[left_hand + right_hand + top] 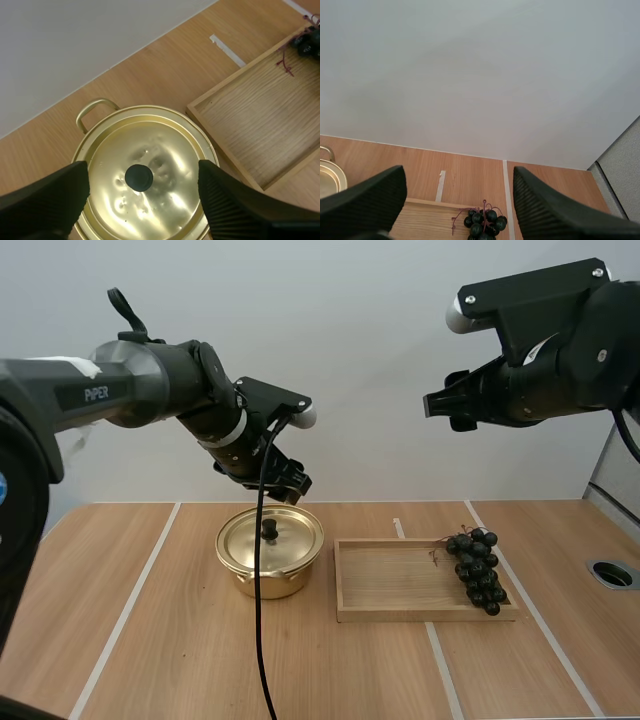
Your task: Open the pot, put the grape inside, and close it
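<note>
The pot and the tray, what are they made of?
The pot looks like metal with a shiny golden, brass-like finish; its lid mirrors light and shows small dents. The tray appears to be pale, matte wood, with visible grain.

Count on the table [150,640]:
- pot [262,582] ×1, gold.
- lid [292,537] ×1, seated on the pot.
- black knob [269,530] ×1, at the lid's middle.
- wooden tray [385,580] ×1, just beside the pot.
- bunch of grapes [477,570] ×1, at the tray's right edge; single berries overlap, no reliable tally.

Above the table, grippers ×2: left gripper [288,483], right gripper [437,406].
</note>
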You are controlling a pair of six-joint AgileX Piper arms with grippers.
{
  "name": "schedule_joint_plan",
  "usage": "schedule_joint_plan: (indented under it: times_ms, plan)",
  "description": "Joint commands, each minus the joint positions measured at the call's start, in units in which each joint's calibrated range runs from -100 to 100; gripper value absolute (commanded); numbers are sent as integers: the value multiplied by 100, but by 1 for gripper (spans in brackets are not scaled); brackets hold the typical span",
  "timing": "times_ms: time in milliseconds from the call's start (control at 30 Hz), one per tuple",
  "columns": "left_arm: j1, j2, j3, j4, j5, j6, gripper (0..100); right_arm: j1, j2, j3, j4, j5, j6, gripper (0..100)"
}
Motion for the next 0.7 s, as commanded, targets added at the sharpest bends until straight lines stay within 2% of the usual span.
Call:
schedule_joint_plan:
  times_ms: [0,333,667]
  plan:
    - [-27,188,-52,62,-110,-85,100,14,-24,-60,-35,-18,-39,100]
    - [-27,913,-52,514,-251,-302,100,14,-24,-60,-35,17,-39,100]
    - [-27,1406,-52,528,-824,-302,100,14,-24,-60,-35,33,-48,100]
